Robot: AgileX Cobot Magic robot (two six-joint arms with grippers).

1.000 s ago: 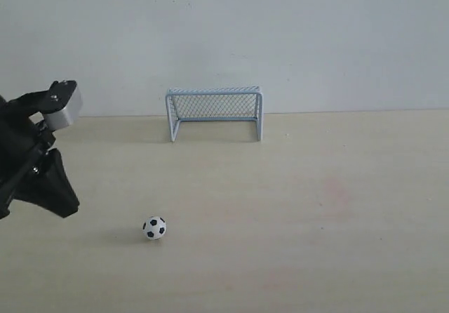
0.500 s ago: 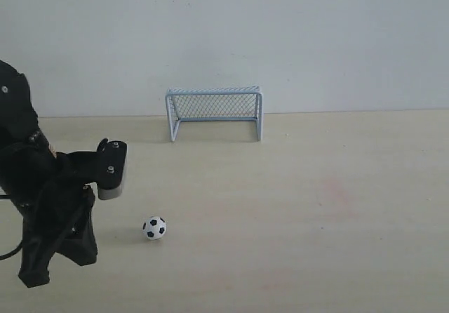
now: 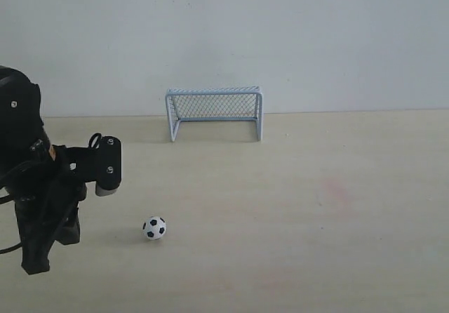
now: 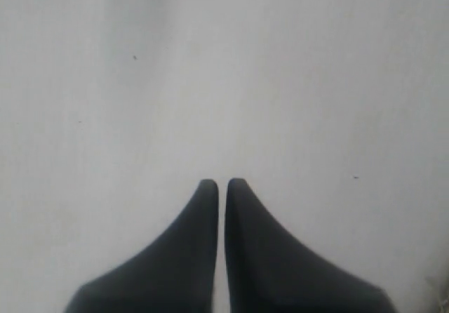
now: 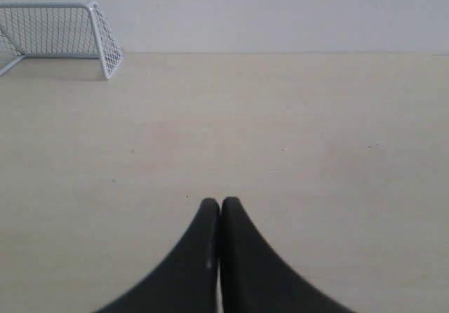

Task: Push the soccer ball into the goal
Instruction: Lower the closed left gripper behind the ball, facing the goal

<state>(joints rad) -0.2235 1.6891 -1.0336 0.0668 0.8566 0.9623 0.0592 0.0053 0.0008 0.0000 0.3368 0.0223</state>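
The soccer ball (image 3: 154, 227), tiny and white with black patches, rests on the pale wooden table (image 3: 316, 208), well in front of the goal. The light blue-grey goal (image 3: 214, 112) stands at the back against the wall, its mouth facing the ball; the right wrist view shows the goal (image 5: 59, 36) too. My left gripper (image 3: 35, 262) hangs low, left of the ball and apart from it, shut and holding nothing. The left wrist view shows the left gripper (image 4: 222, 182) against a plain pale surface only. My right gripper (image 5: 220, 201) is shut over bare table, empty, and is outside the exterior view.
A white wall (image 3: 316, 39) closes off the table's back edge just behind the goal. The left arm's black body (image 3: 28, 158) with its wrist camera block (image 3: 105, 167) fills the left side of the exterior view.
The left arm has swung down from the left edge toward the table beside the ball, then drawn back slightly left. The ball and goal have not moved.
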